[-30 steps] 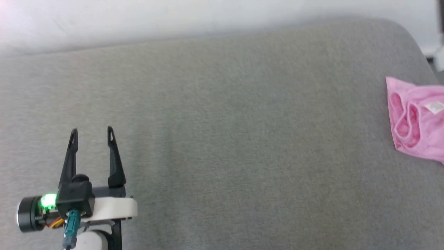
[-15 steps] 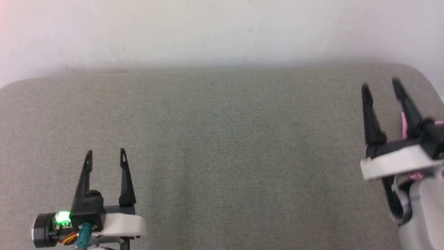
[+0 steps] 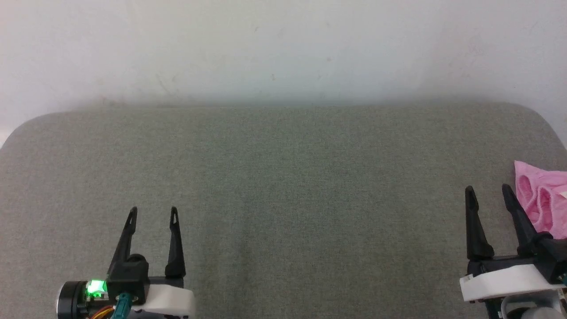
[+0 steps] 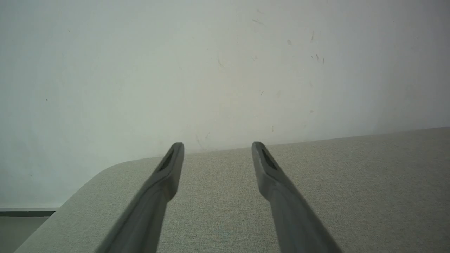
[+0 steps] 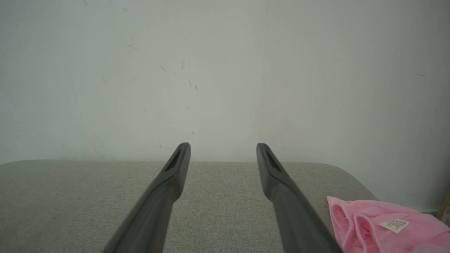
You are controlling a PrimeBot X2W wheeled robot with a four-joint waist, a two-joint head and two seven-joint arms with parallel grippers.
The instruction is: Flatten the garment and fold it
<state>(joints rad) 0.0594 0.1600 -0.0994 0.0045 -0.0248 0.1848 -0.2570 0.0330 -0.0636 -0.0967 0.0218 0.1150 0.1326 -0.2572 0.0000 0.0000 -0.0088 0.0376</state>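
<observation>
The garment (image 3: 542, 199) lies folded at the head view's right edge, cut off there, beside the right gripper (image 3: 487, 189); left gripper (image 3: 153, 209) lower left, both with fingers wide apart, empty. Right wrist view: garment lower right, cropped.

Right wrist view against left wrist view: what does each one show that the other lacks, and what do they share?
Right wrist view adds: the pink garment, folded at the lower right next to the right tool, with a white label on it. Left wrist view adds: the left tool, a rounded corner of the grey cushion and a dark strip under the wall at the lower left. Shared: the cushion's surface, the scuffed white wall, and an open, empty tool rising from the bottom edge.
</observation>
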